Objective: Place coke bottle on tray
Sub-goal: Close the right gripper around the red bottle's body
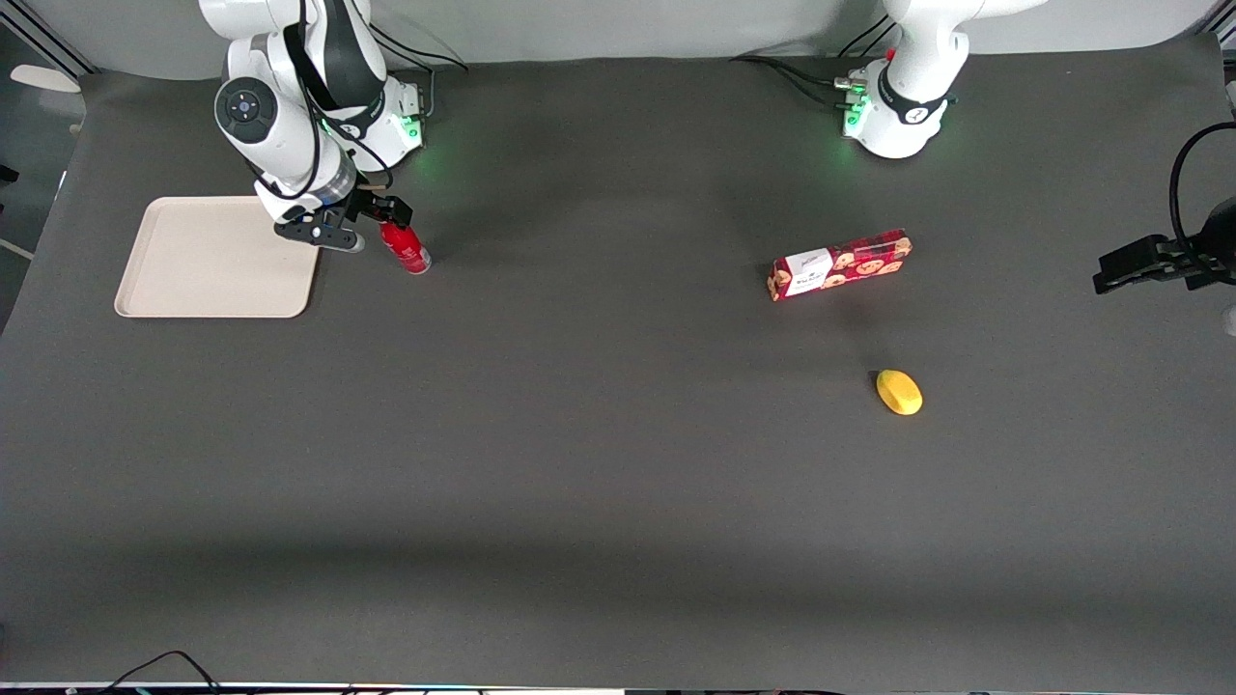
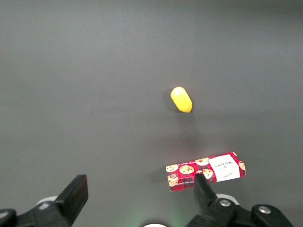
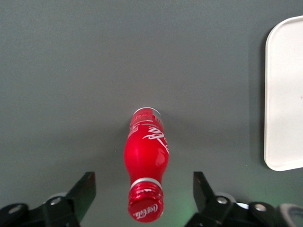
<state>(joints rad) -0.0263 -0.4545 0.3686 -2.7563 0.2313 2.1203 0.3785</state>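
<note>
Black fingers [image 3: 84, 189] of the gripper [image 3: 142, 189] are standing wide apart, one on each side of the coke bottle [image 3: 146, 163], and neither one is touching it; the red cap is sitting in the gap between them while the white-lettered body is reaching down to the grey table [image 3: 94, 71]. Seen from the front, the gripper [image 1: 362, 220] is hanging at the working arm's end of the table, low over the mat, with the coke bottle [image 1: 405, 247] standing on the cloth and showing at about four o'clock from the gripper body. The bottle is resting on the table [image 1: 618, 463], not lifted. With the bottle as the clock's centre in the front view, the tray [image 1: 183, 280] is lying at about nine o'clock, flat on the mat, cream-beige, near the bottle but apart from it, and the gripper's mount is overlapping the tray's corner nearest the bottle. In the wrist camera the tray [image 3: 284, 94] is showing only as a pale rounded edge. Toward the parked arm's end, the red cookie box [image 1: 839, 264] is lying on its side, well apart from the bottle, and a yellow lemon-like object [image 1: 899, 392] is sitting nearer to the front camera than the box.
</note>
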